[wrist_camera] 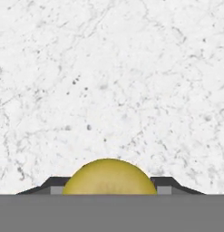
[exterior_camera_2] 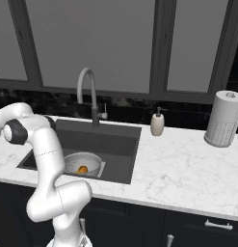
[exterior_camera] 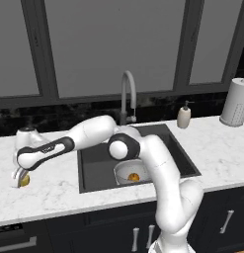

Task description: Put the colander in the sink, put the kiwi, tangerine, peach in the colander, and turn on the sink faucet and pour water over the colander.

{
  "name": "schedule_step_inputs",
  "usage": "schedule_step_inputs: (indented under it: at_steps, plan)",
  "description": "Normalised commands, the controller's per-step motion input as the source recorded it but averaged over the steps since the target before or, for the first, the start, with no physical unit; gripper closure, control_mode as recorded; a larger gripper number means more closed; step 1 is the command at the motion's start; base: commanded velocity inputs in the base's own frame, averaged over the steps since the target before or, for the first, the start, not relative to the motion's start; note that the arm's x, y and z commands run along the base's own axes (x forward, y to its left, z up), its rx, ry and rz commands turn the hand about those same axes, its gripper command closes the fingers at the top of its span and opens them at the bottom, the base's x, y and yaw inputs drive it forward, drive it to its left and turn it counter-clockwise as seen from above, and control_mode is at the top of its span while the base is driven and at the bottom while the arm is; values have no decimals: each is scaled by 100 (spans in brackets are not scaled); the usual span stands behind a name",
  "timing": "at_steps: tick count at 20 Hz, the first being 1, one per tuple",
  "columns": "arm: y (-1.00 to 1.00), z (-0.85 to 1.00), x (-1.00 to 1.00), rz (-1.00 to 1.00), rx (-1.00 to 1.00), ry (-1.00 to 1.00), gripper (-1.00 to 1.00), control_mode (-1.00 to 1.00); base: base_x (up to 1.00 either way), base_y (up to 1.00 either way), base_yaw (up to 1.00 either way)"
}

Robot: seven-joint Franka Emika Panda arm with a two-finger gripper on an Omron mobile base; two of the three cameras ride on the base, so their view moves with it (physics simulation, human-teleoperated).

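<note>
My gripper (exterior_camera: 21, 181) reaches down to the marble counter (exterior_camera: 49, 190) left of the sink (exterior_camera: 96, 165). Its fingertips (wrist_camera: 56, 189) press both sides of the yellow-brown kiwi (wrist_camera: 109, 176), which rests on the counter (exterior_camera: 25, 181). The silvery colander (exterior_camera: 124, 169) (exterior_camera_2: 86, 160) sits in the front of the sink (exterior_camera_2: 115, 140), with the orange tangerine (exterior_camera: 134, 177) (exterior_camera_2: 82, 169) inside it. Behind the basin stands the grey gooseneck faucet (exterior_camera: 127, 94) (exterior_camera_2: 89, 91), and no water runs from it. The peach is out of view.
A beige soap dispenser (exterior_camera: 183, 116) (exterior_camera_2: 157, 124) stands right of the faucet. At the far right of the counter is a tall white perforated cylinder (exterior_camera: 235, 102) (exterior_camera_2: 223, 119). My own arm crosses over the sink's left half. Dark windows close off the back.
</note>
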Motion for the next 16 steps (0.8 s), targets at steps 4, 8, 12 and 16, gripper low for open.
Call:
schedule_step_inputs:
  at_steps: [4,8,12,16]
  plan:
    - [-67,1,-37,0,0,-7,100,-100,0,0,0]
    - [-98,11,-44,-7,-2,-23,100,-100,0,0,0]
    - [-100,24,-3,-23,-2,-11,100,-100,0,0,0]
    - [-100,40,11,-27,0,0,100,-100,0,0,0]
